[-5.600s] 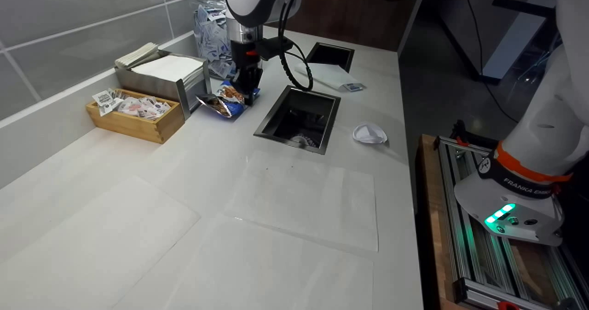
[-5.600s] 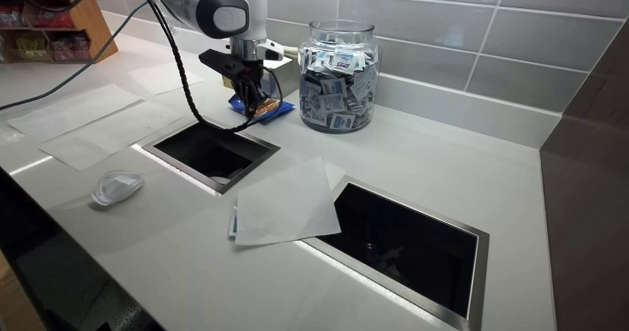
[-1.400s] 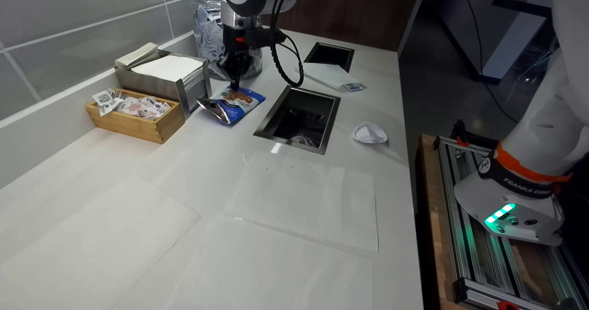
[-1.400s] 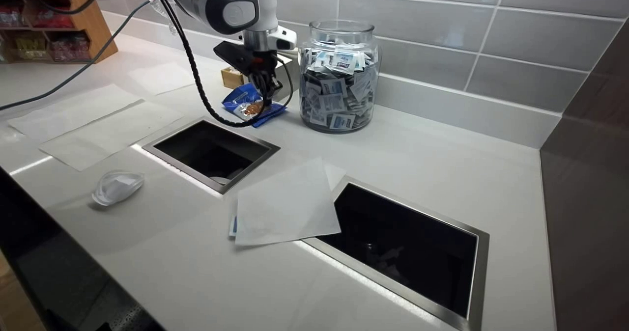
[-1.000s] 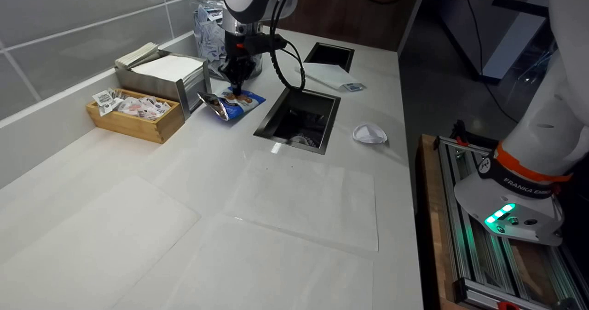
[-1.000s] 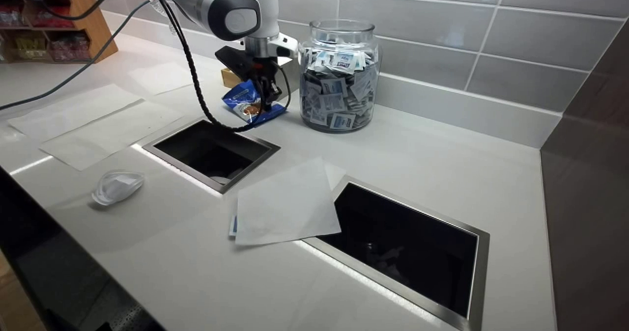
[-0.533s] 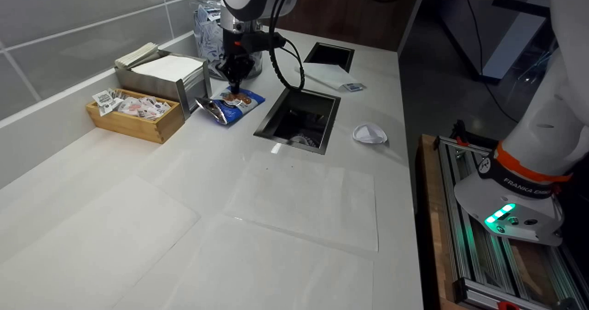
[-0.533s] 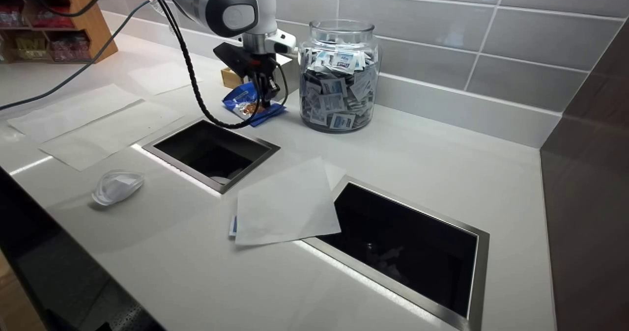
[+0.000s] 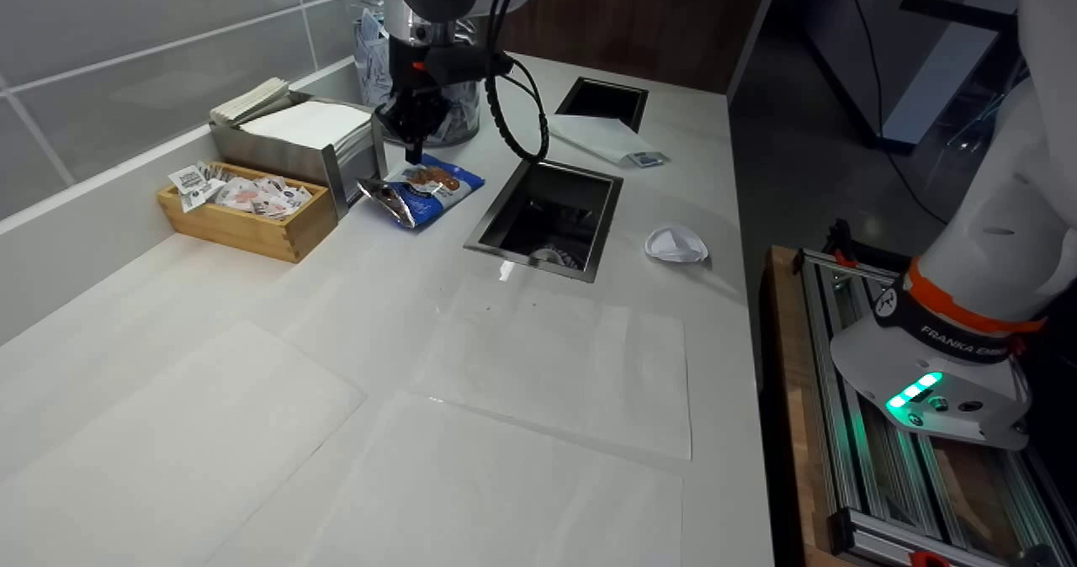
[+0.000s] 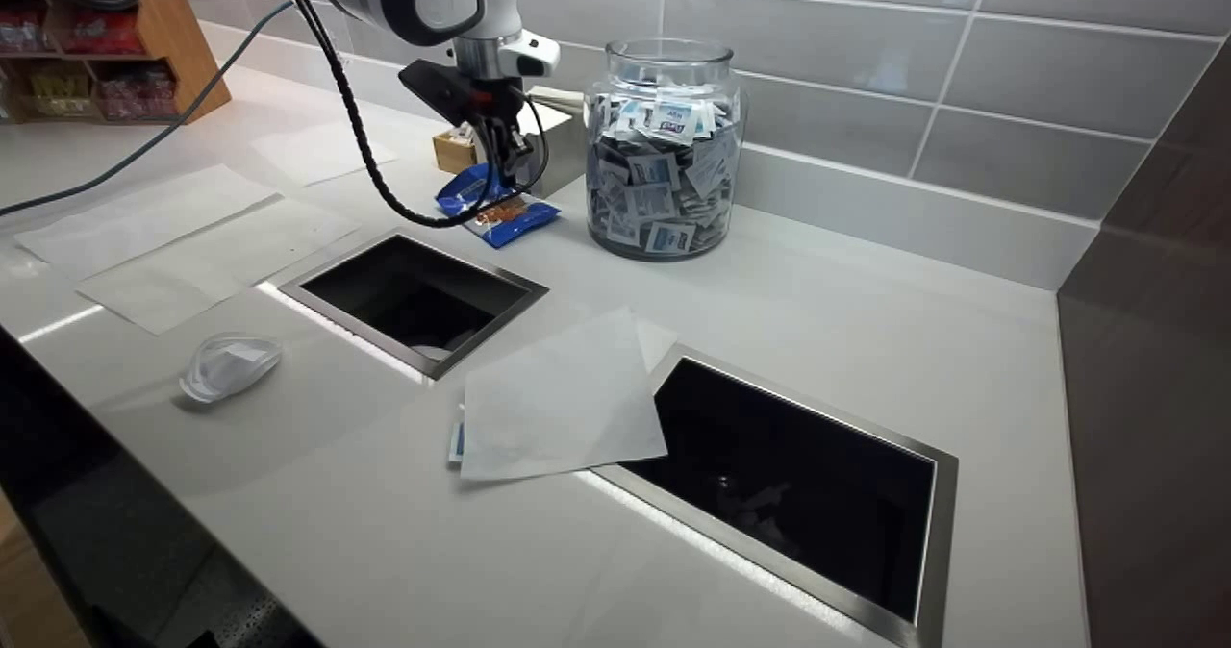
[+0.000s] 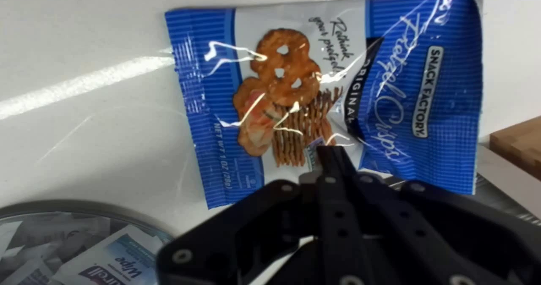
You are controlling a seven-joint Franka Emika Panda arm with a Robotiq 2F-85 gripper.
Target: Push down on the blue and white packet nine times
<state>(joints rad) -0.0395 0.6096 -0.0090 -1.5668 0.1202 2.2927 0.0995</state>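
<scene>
The blue and white packet [image 9: 450, 190] is a small pretzel bag with a brown pretzel picture, lying on the white counter. It also shows in an exterior view [image 10: 527, 225] and, from above, in the wrist view [image 11: 448, 90]. My gripper [image 11: 330, 148] is shut with nothing between its fingertips. It points down over the near part of the packet in the wrist view. In both exterior views the gripper [image 9: 413, 159] [image 10: 507, 183] is at the packet's wall side, seemingly a little above it. The fingers hide a small part of the packet.
A clear jar of sachets [image 10: 664, 167] stands close beside the packet. A metal napkin holder [image 9: 353, 163] and a wooden sachet box [image 9: 252, 230] are on its other side. A sunken bin opening [image 9: 547, 214] lies nearby. A crumpled white wrapper [image 9: 676, 244] lies near the counter edge.
Earlier the gripper was lower, its tips on the packet's pretzel picture. Now it has risen and shifted towards the napkin holder. The packet lies flatter than 1.0 s ago, in nearly the same place.
</scene>
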